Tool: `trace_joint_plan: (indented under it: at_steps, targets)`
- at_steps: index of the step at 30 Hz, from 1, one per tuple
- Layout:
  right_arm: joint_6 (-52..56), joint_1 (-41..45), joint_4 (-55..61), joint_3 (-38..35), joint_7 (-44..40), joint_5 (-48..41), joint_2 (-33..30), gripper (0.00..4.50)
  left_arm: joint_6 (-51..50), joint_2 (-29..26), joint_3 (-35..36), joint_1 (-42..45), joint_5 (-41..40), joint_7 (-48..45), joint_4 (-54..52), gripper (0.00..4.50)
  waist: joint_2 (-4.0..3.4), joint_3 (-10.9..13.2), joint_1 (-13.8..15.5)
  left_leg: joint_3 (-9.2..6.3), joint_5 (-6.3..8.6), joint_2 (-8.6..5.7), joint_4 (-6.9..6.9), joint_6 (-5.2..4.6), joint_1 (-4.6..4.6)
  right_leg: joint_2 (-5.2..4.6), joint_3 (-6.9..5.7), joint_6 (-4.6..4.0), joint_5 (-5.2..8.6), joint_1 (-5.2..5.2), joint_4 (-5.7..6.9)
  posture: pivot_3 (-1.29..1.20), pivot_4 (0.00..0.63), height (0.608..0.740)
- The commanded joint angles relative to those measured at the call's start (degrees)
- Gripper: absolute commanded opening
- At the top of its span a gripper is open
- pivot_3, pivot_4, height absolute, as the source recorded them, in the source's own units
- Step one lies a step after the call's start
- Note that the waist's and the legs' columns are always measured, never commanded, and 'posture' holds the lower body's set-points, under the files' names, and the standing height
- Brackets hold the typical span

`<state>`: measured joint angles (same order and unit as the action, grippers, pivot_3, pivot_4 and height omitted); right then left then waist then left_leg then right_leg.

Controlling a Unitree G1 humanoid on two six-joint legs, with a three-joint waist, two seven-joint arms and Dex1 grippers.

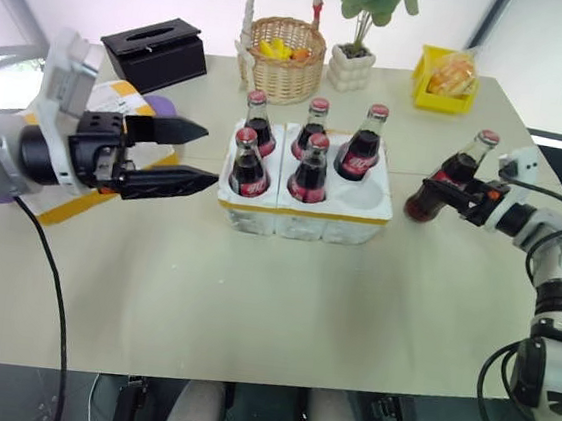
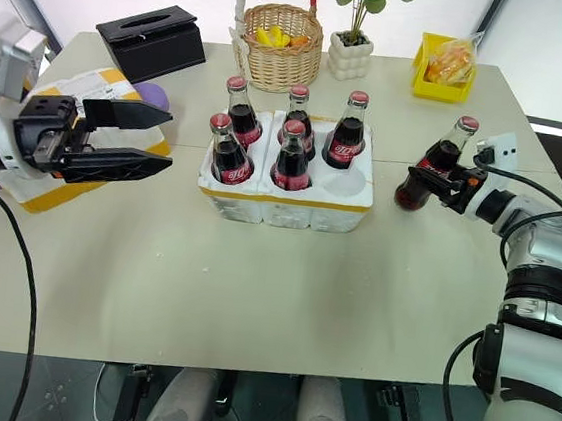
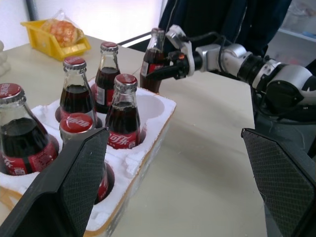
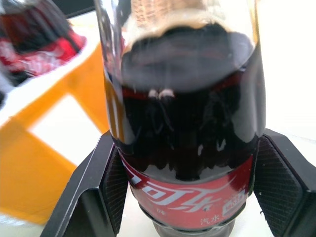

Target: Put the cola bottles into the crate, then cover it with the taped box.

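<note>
Beige table (image 1: 252,298), front half bare, giving you open room. Centre frame: one white foam crate (image 1: 304,211) with six wells, five cola bottles (image 1: 311,170) seated, the front-right well vacant. Sixth bottle (image 1: 453,174) at right of frame, tilted, beside the crate's right edge, clamped between the right gripper (image 1: 454,195) fingers. Left gripper (image 1: 191,153) at left of frame, jaws spread wide, holding nothing, just short of the crate's left edge. Behind it, one taped box (image 2: 77,139). Far edge: one black tissue box (image 1: 157,51), one wicker basket (image 1: 287,58), one potted plant (image 1: 355,57), one yellow bin (image 1: 443,82).
</note>
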<state>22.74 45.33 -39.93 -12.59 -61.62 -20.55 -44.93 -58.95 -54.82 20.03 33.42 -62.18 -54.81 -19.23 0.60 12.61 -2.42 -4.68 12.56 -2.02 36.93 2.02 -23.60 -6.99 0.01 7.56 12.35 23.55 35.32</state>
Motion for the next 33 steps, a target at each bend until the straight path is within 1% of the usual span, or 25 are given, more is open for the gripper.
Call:
trace_joint_plan:
  at_steps: [1, 4, 7, 12, 17, 21, 25, 29, 33]
  targets:
    - [5.15, 1.4, 13.4, -2.47, -5.41, -6.22, -3.8, 2.8, 0.9, -0.58, 1.62, 0.03, -1.63, 0.29, -1.44, 4.5, -0.02, 0.01, -0.08, 0.0, 0.0, 0.0, -0.02, 0.0, 0.0, 0.0, 0.0, 0.01, 0.0, 0.02, 0.03, 0.0, 0.15, 0.74]
    - [10.14, 1.38, 20.58, -2.47, -8.31, -10.3, -4.65, 2.8, 1.1, -0.61, 1.71, -0.22, -1.98, 0.52, -1.56, 4.5, -0.03, 0.02, -0.21, 0.01, 0.0, 0.03, -0.09, 0.0, 0.01, 0.03, 0.0, 0.01, 0.01, 0.1, 0.06, 0.0, 0.15, 0.74]
    - [14.53, 3.05, 26.29, -1.75, -8.09, -13.51, -3.79, 2.8, 1.23, -0.53, 1.69, -0.36, -2.14, 0.77, -1.66, 4.5, -0.03, 0.01, -0.11, 0.0, 0.0, 0.11, -0.09, 0.0, 0.01, 0.11, 0.0, 0.0, 0.01, 0.1, 0.08, 0.0, 0.15, 0.74]
    - [16.3, 4.32, 31.87, 1.26, -7.65, -14.84, -0.98, 2.8, 1.62, -0.56, 1.87, -0.99, -2.31, 1.26, -2.24, 4.5, -0.02, 0.01, -0.01, 0.0, 0.0, 0.11, -0.02, 0.0, 0.0, 0.11, 0.01, -0.11, 0.05, 0.08, 0.07, 0.0, 0.15, 0.74]
    - [14.52, 5.62, 30.48, 3.98, -8.11, -13.44, 1.34, 2.8, 1.77, -0.74, 2.35, -1.45, -3.03, 2.06, -2.88, 4.5, -0.02, 0.01, 0.16, 0.0, 0.0, 0.11, -0.02, 0.0, -0.01, 0.11, 0.01, -0.1, 0.05, 0.08, 0.06, 0.0, 0.15, 0.74]
    - [11.27, 6.16, 27.84, 7.38, -7.42, -9.77, 3.23, 2.8, 1.8, -0.91, 2.76, -1.7, -3.82, 3.12, -3.49, 4.5, -0.01, 0.01, 0.11, 0.0, 0.0, 0.1, -0.03, 0.0, -0.03, 0.11, 0.01, -0.08, 0.04, 0.1, 0.04, 0.0, 0.15, 0.74]
    - [6.46, 4.16, 26.77, 11.5, -8.96, -5.09, 2.91, 2.8, 1.61, -1.29, 3.58, -2.1, -4.65, 3.89, -3.83, 4.5, -0.02, 0.02, 0.09, 0.0, 0.0, 0.11, -0.04, 0.0, -0.03, 0.11, 0.01, -0.05, 0.02, 0.12, 0.05, 0.0, 0.15, 0.74]
    - [5.33, 2.91, 26.77, 13.49, -10.58, -3.48, 2.54, 2.8, 1.71, -1.67, 3.95, -2.46, -5.03, 4.25, -3.82, 4.5, -0.01, 0.01, 0.15, 0.0, 0.0, 0.1, -0.04, 0.0, -0.03, 0.11, 0.01, -0.02, 0.01, 0.11, 0.05, 0.0, 0.15, 0.74]
    - [4.15, 2.34, 25.86, 15.21, -9.97, -1.08, 3.38, 2.8, 2.07, -1.86, 3.76, -2.58, -5.17, 4.4, -3.77, 4.5, -0.01, 0.01, 0.11, -0.01, 0.0, 0.11, -0.04, 0.0, -0.04, 0.11, 0.01, -0.03, 0.01, 0.12, 0.06, 0.0, 0.15, 0.74]
